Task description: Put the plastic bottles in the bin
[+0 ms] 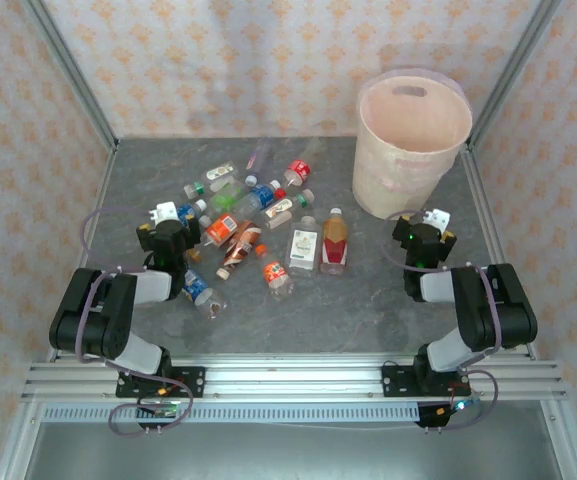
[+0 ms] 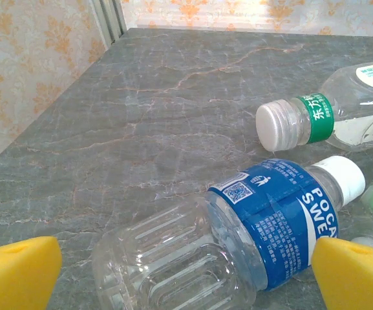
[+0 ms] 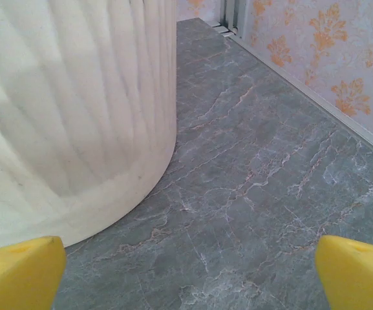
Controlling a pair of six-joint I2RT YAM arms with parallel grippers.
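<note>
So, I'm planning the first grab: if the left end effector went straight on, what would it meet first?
Most likely the blue-labelled Pocari Sweat bottle, lying on its side just ahead of the left end effector.

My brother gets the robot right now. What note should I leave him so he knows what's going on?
Left pincer: open, aimed at the blue-label bottle, not gripping it.
Right pincer: open, empty, next to the bin.
Bottles: lying scattered on the table, to the left of the bin.
Done: nothing yet; no bottle can be seen inside the bin.
Left: pick up every bottle and drop it in.
</note>
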